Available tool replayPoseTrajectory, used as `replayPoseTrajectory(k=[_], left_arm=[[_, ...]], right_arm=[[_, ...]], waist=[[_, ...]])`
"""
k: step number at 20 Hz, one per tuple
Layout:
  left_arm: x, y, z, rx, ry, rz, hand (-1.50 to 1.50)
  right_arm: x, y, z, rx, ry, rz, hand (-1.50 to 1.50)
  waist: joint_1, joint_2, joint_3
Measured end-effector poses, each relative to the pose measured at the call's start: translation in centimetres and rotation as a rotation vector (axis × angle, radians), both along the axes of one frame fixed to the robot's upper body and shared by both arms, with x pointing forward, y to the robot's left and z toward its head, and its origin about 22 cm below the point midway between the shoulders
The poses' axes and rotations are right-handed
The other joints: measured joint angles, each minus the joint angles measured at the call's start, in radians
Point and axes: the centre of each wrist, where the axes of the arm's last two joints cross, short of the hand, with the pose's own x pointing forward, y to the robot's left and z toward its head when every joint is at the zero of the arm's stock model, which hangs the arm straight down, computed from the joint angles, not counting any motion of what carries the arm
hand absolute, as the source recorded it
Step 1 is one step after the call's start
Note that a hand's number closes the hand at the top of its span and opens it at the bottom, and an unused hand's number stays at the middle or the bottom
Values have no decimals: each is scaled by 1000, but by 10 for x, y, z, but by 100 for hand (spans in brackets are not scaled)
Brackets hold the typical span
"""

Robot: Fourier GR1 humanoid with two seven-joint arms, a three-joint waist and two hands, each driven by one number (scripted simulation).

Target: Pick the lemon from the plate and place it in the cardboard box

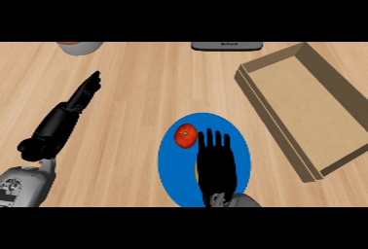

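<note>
The right hand [216, 163] is flat over the blue plate [173, 168], fingers straight. A thin yellow edge of the lemon [196, 171] peeks out under it. A red tomato [186, 135] sits beside the fingers. The left hand [82, 95] rests open on the tabletop [144, 73]. The cardboard box [309, 102] lies farther right.

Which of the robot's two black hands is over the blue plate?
The right hand, fingers straight, hovers over the blue plate beside a red fruit. The left hand lies on bare wood far to the left.
</note>
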Motion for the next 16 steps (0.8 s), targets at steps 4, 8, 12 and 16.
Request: replayPoseTrajectory(k=[4,8,12,16], left_arm=[[0,-1,-5,0,4,-7,0],[2,-1,-7,2,2,-5,0],[4,1,-8,6,2,-3,0],[1,2,-7,2,0,-10,0]], right_arm=[[0,0,-11,7,8,26,150],[8,-5,-15,5,-36,92,150],[10,1,-18,-11,-109,142,150],[26,2,-18,15,-157,165,150]], waist=[[0,0,0],[0,0,0],[0,0,0],[3,0,-1]])
